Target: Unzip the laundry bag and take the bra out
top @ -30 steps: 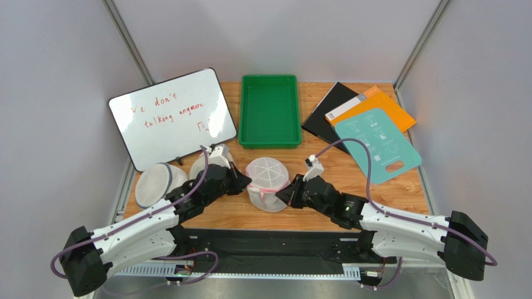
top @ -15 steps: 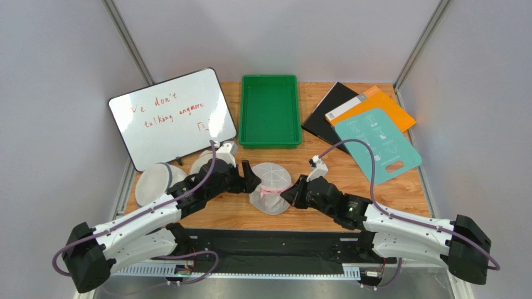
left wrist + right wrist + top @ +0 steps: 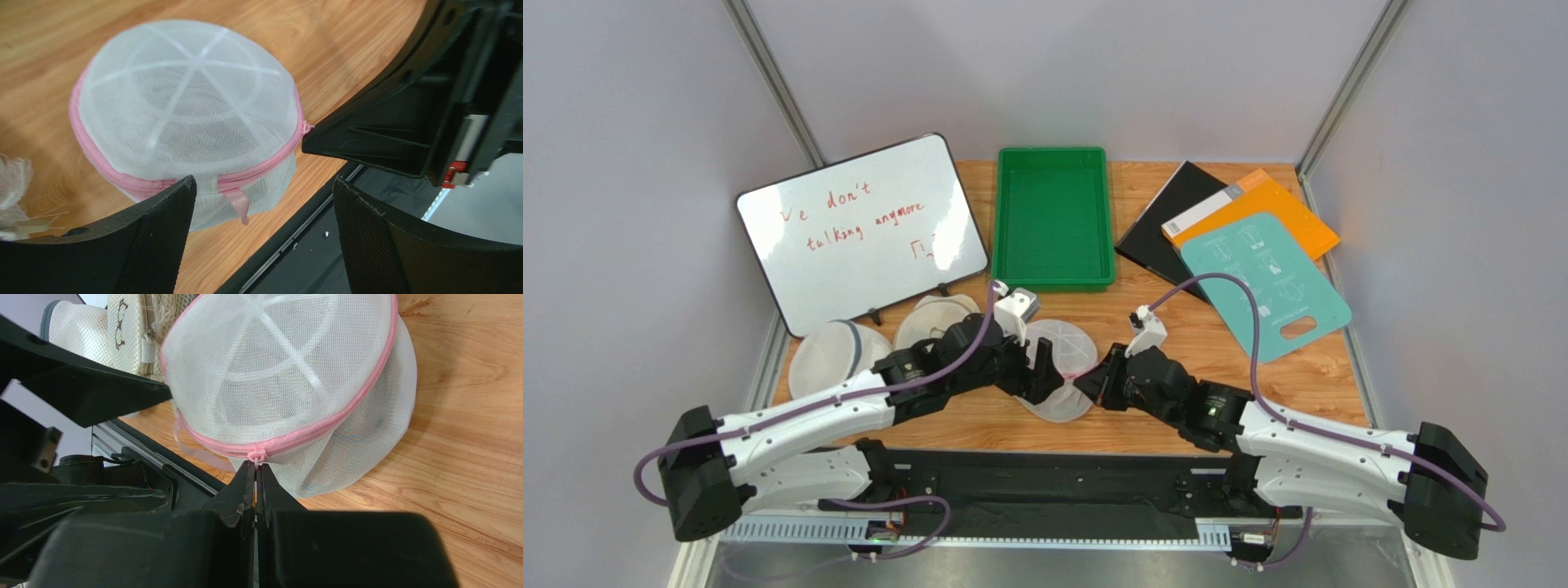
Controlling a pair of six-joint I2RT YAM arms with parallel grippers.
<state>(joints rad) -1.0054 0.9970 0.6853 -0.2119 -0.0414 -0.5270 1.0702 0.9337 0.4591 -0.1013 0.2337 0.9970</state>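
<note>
At the near edge of the tabletop, the right claw is clenched on the pink zipper pull of the laundry bag, while the left claw stands spread wide just beside the bag's left side, gripping nothing. The pouch rests on the wood between the two claws, close to the front edge, its zipper closed along the stretch that shows. Only a dim shape shows through the mesh, and whether it is the bra cannot be told. Bare wood lies open to the bag's right. Two mesh bags, one white and one cream with a glasses print, sit to the left. Farther back stand a whiteboard, a green tray and a teal board overlapping orange and black folders.
</note>
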